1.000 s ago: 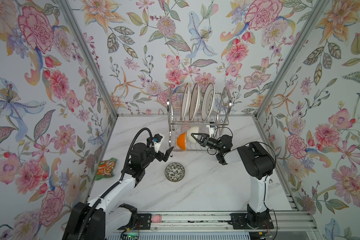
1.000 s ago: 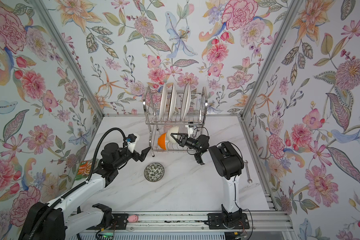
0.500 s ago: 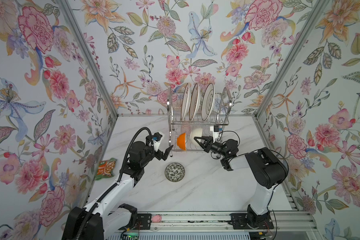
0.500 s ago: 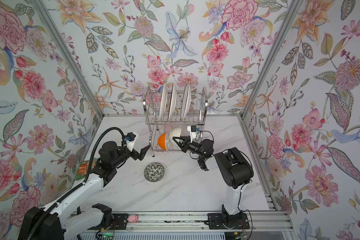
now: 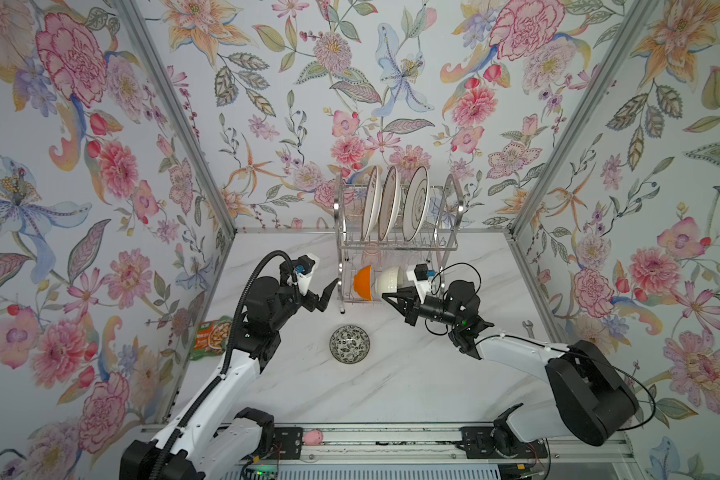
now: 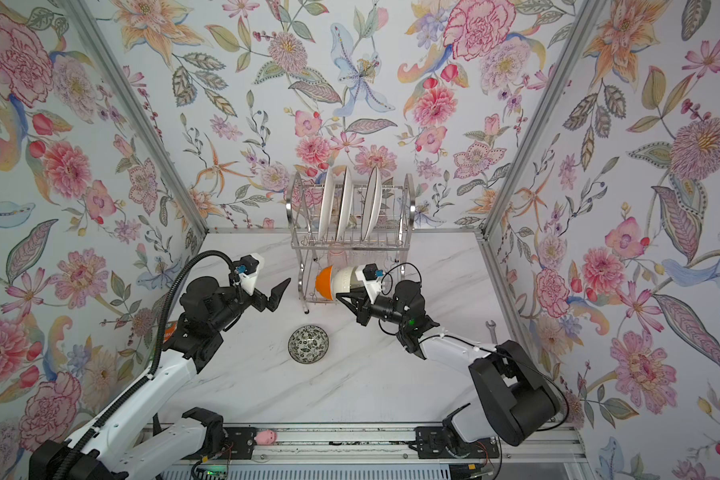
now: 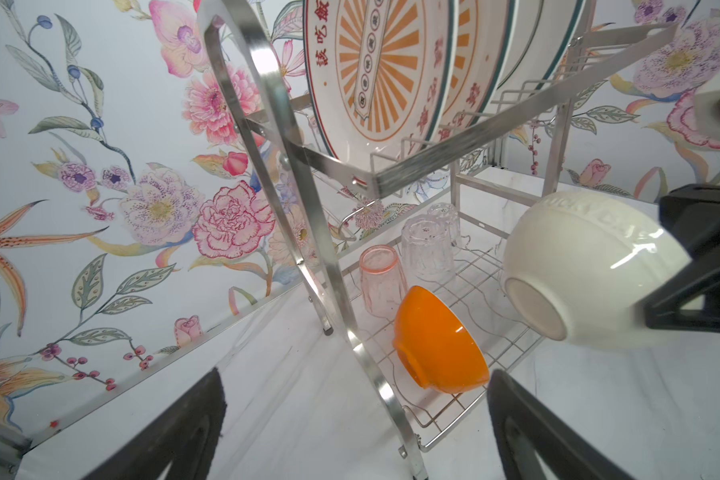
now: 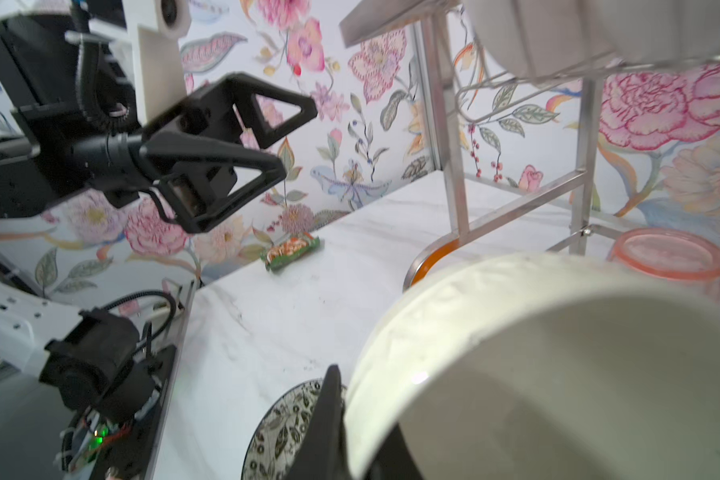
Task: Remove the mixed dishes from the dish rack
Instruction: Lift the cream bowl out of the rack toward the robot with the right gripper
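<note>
We see white links and black joints on both arms, black triangular open-frame fingers, white camera mounts, a ribbed black hose, one green light

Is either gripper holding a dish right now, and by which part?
The right gripper pinches the cream bowl by its rim, with the bowl tipped on its side. The left gripper is open and empty.

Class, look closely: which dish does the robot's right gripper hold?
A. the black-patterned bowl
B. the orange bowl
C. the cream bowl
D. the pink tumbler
C: the right gripper is shut on the rim of the cream bowl, while the orange bowl sits in the dish rack.
</note>
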`<action>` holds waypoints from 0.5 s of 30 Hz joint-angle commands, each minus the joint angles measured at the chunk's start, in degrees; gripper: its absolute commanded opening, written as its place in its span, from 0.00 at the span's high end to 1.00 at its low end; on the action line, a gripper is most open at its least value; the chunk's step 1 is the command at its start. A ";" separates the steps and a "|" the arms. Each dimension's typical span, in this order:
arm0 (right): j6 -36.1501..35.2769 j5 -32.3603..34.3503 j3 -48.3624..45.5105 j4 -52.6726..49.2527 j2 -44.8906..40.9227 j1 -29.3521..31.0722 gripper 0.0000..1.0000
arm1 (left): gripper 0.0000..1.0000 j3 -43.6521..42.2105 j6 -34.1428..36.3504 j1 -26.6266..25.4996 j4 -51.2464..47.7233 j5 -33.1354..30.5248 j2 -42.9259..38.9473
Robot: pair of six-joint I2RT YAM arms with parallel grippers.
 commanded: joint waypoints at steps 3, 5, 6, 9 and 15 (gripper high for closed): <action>-23.69 7.23 8.71 -31.39 -5.45 4.13 1.00 | 0.01 1.46 -1.81 4.18 -0.93 -0.15 0.55; -29.35 10.23 12.12 -39.99 -5.04 7.36 1.00 | 0.01 1.72 -2.13 5.51 -0.90 -0.10 0.89; -31.58 11.54 13.90 -43.64 -4.57 8.54 1.00 | 0.01 1.81 -2.22 6.22 -0.98 -0.10 1.07; -36.79 15.02 18.54 -52.64 -2.25 11.77 1.00 | 0.01 2.17 -2.69 8.12 -0.98 -0.49 1.94; -43.44 20.67 25.53 -63.34 3.05 17.35 1.00 | 0.01 2.26 -3.38 10.65 -1.33 -1.97 4.04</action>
